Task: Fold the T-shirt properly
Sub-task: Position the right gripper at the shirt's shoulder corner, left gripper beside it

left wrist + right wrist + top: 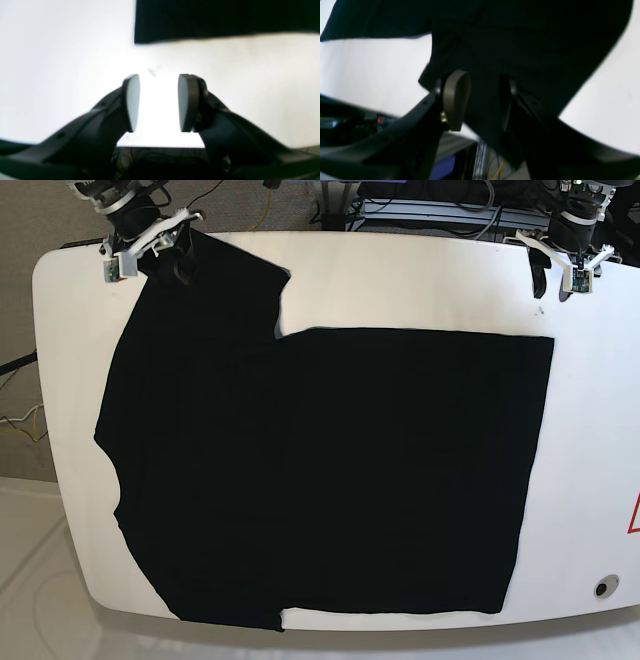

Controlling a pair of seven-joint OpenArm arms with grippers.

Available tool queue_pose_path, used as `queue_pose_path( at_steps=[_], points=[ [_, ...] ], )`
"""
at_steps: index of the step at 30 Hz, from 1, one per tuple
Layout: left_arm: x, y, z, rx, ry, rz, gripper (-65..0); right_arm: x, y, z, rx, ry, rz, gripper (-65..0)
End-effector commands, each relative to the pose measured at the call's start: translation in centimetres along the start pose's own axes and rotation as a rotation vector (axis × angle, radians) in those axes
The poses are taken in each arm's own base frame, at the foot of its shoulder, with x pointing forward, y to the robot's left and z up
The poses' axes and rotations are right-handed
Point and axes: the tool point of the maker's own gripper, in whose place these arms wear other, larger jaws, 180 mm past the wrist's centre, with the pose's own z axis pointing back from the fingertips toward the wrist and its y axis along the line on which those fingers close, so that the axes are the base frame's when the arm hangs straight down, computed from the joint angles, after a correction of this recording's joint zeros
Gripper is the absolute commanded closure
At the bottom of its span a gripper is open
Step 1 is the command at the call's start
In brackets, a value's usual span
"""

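The black T-shirt (320,470) lies spread flat on the white table (600,430), its sleeves toward the left of the base view. My right gripper (170,268) is over the far sleeve at the table's back left. In the right wrist view its jaws (481,102) stand open with the dark sleeve cloth (532,50) behind and between them; I cannot tell whether they touch it. My left gripper (558,280) is at the back right, just beyond the shirt's hem corner (212,20). It is open (158,102) with only bare table between the pads.
Cables and equipment racks (420,205) stand behind the table's far edge. A red triangle mark (634,515) and a small round fitting (601,587) sit near the right edge. The shirt's near hem reaches the front edge.
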Motion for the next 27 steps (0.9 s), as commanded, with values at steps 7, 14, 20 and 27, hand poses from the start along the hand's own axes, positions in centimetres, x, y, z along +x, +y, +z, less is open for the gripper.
queue_pose_path(
  at_steps=[7,14,20,27],
  points=[
    [0.5,-0.3,0.0,0.017,0.016,-0.004,-15.8,2.4,-0.7,-0.6,-0.004,-0.087,0.023,-21.7],
    [0.3,0.0,-0.2,0.020,0.023,-0.008,-22.9,2.5,-2.1,-1.4,-0.049,-0.053,0.065,-22.3],
    [0.1,0.1,-0.3,0.016,0.035,-0.018,-29.4,2.3,-4.5,-2.0,-0.110,0.005,0.082,-23.1],
    [0.3,-0.4,0.0,-0.085,0.037,-0.118,-27.8,1.1,-9.6,-1.8,-0.181,0.129,0.033,-26.1]
  ],
)
